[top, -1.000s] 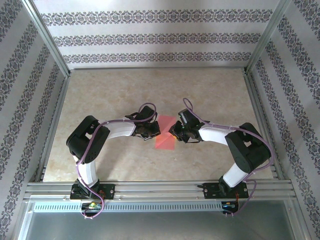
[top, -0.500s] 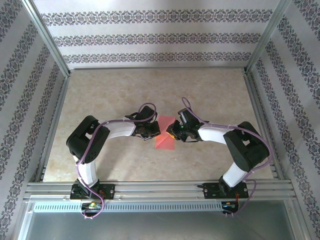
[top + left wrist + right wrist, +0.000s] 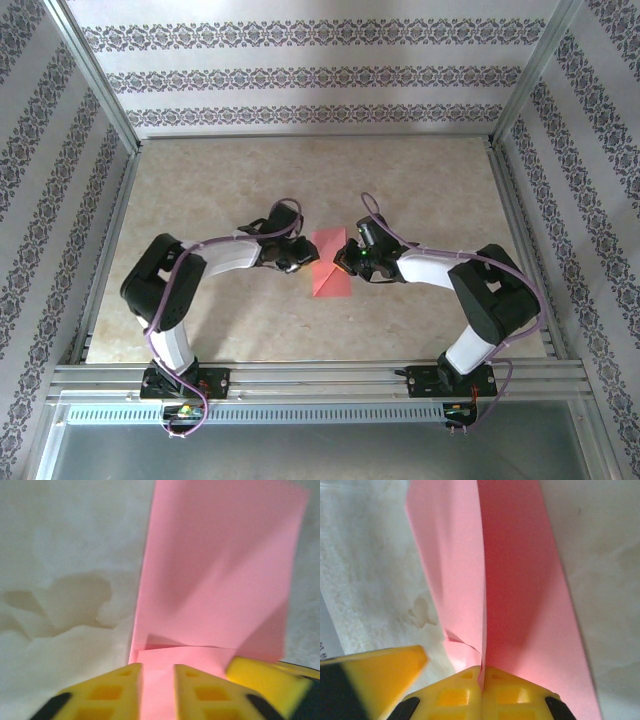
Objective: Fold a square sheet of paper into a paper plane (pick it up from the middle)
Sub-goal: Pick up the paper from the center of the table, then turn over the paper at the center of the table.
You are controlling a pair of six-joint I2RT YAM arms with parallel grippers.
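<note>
The right gripper [image 3: 481, 672] is pressed together on the paper [image 3: 520, 580]. It pinches a raised fold that runs away from its fingertips like a ridge. The left gripper [image 3: 157, 672] has its fingers a little apart, with a small folded flap of the paper in the gap; I cannot tell if they touch it. The two grippers face each other closely from opposite sides. The folded paper lies near the middle of the table [image 3: 220, 190], between both arms.
</note>
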